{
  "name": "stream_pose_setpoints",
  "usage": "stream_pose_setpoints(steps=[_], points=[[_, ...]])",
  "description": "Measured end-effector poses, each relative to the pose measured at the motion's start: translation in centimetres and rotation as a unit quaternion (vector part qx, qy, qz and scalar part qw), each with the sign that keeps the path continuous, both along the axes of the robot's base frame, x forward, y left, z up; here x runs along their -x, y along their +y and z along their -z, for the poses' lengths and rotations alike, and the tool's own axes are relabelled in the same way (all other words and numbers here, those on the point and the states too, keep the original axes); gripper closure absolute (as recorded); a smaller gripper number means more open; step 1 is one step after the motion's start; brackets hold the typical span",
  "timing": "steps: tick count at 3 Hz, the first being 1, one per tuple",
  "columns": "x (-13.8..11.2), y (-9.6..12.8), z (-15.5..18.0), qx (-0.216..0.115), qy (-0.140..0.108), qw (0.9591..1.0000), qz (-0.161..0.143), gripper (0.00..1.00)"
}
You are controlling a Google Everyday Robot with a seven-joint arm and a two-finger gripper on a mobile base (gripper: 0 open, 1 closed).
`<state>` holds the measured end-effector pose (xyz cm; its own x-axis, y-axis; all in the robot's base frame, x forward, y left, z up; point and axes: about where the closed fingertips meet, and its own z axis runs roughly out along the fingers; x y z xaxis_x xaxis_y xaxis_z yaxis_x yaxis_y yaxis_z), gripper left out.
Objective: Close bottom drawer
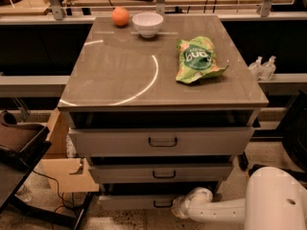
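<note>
The bottom drawer (pixel 136 201) is the lowest, narrowest grey drawer of the cabinet, with a small black loop handle (pixel 163 204). It stands out a little, with a dark gap above its front. My white arm reaches in from the lower right. My gripper (pixel 176 208) is at the drawer front just right of the handle. The wrist hides it. The middle drawer (pixel 163 172) and the top drawer (pixel 160 141) also stand out a little.
On the cabinet top (pixel 120 75) lie a green snack bag (pixel 197 60), a white bowl (pixel 147 23) and an orange (pixel 120 16). A cardboard box (pixel 62 162) and a dark chair (pixel 19 147) stand at the left. Two small bottles (pixel 262 67) stand at the right.
</note>
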<state>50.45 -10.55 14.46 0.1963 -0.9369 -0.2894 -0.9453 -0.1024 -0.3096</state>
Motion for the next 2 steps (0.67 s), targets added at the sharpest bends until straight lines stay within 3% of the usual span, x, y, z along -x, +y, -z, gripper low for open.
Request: stream_pose_setpoints(steps=[2], points=[[0.0, 0.0, 0.0, 0.0, 0.0, 1.0, 0.0, 1.0]])
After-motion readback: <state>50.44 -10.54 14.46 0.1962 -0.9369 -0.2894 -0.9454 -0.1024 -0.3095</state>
